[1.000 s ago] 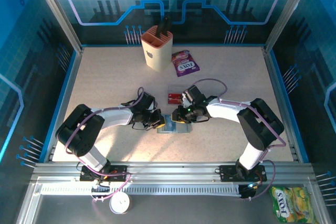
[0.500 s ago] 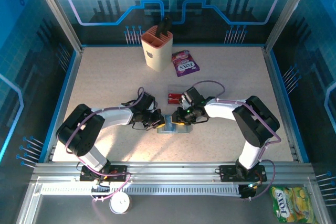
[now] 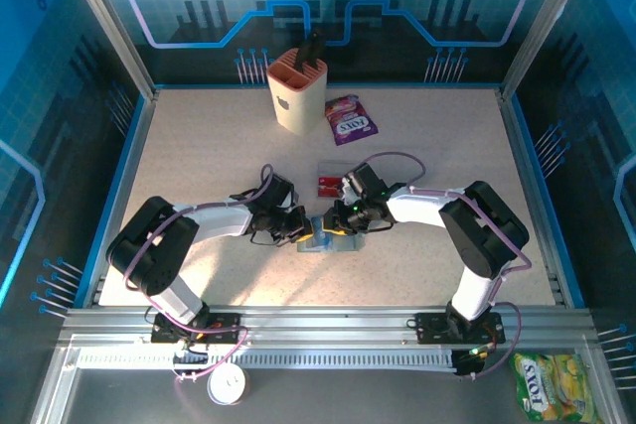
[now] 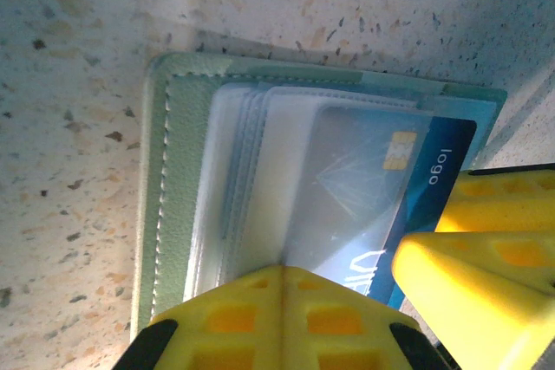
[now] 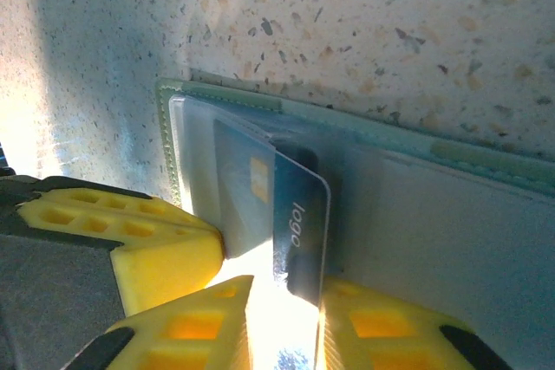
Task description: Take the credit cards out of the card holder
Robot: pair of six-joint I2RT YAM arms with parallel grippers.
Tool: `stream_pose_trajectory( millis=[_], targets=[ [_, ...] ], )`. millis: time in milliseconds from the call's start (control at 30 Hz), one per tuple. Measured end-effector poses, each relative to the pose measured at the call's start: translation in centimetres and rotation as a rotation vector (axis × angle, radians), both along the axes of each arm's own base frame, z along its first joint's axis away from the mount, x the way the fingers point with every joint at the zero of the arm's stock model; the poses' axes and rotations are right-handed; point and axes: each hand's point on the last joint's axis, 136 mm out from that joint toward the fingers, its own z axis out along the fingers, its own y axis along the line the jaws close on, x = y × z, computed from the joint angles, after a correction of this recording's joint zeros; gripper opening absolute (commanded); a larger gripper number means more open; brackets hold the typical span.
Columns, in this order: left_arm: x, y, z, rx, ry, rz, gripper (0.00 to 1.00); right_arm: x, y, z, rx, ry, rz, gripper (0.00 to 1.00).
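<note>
**Position.** The card holder (image 4: 173,197) lies flat on the speckled table (image 3: 219,146), at mid-table between the two arms. The blue card (image 5: 299,223) is partly out of its clear sleeve (image 4: 260,179), with its free end tilted up off the holder. The red cards (image 3: 331,184) lie on the table just beyond the holder and apart from it; I judge them already removed.

**Grippers.** The left gripper (image 4: 282,301) has its pads closed together with nothing between them. It bears down on the holder's near edge as a hold-down. The right gripper (image 5: 286,322) has its fingers set narrow astride the blue card's protruding end. A bright gap shows between them, so I cannot tell whether both pads bite.

**Risks.**
1. Purchase is on the card's end only. A weak bite would let the pads slip off during the pull.
2. Sleeve friction may drag the holder along if the left hold-down slides.
3. The card sits skewed, so an off-axis pull could bend it or jam it against the sleeve seam.
4. The two grippers stand just beside each other, and a small lateral error would bring their fingers into contact.
</note>
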Motion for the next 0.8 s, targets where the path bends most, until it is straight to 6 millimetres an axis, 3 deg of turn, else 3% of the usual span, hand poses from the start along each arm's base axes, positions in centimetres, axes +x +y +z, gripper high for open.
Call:
stream_pose_trajectory(
  millis=[533, 800],
  targets=[
    [0.02, -0.01, -0.01, 0.0, 0.0, 0.0, 0.04, -0.18, -0.15, 0.65, 0.019, -0.022, -0.003, 0.07],
    [0.01, 0.0, -0.02, 0.001, 0.001, 0.0, 0.04, -0.3, -0.58, 0.75, 0.021, -0.027, -0.01, 0.08]
  ],
)
